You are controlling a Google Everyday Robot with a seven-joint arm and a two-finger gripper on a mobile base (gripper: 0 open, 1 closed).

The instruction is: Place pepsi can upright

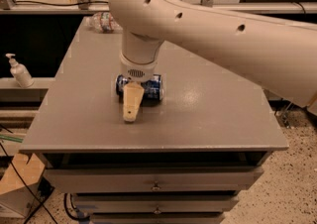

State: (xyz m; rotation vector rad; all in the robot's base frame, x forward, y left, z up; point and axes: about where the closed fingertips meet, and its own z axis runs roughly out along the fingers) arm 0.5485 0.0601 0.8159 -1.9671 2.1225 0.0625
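The pepsi can [152, 88] is dark blue with white print and lies on its side near the middle of the grey table [213, 114]. My gripper [131, 104] hangs from the wrist directly over and in front of the can, its beige tip pointing down toward the table's front edge. The wrist and gripper cover the can's middle, so only its two ends show. I cannot tell whether the gripper touches the can.
A clear plastic bottle [101, 21] with a red-and-white label lies at the table's back left. A soap dispenser [20, 72] stands on a lower shelf to the left. My large arm [223, 34] spans the table's right rear. Drawers [156, 186] sit below the tabletop.
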